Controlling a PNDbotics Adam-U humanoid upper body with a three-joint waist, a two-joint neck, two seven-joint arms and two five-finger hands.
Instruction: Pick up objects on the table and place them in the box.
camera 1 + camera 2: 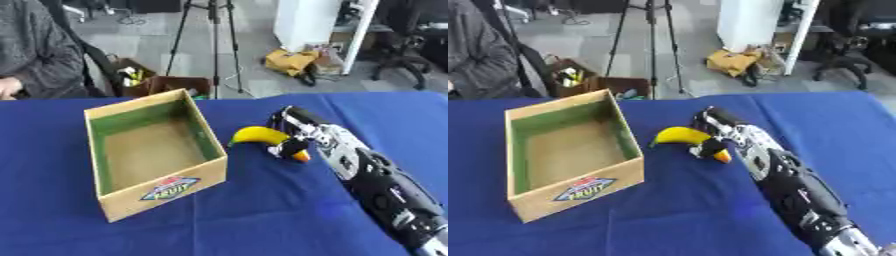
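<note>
Fingers of the right hand (293,131) curl down over a yellow banana (256,134), seemingly closed on its right end, though the contact itself is hard to make out; an orange bit (302,156) shows beneath the hand, unidentifiable; the banana lies on the blue tablecloth (262,210), just right of the open cardboard box (210,165), which appears to hold nothing; held by one end, the banana could pivot and slip on lifting, or catch the box's near wall; no left hand shows.
</note>
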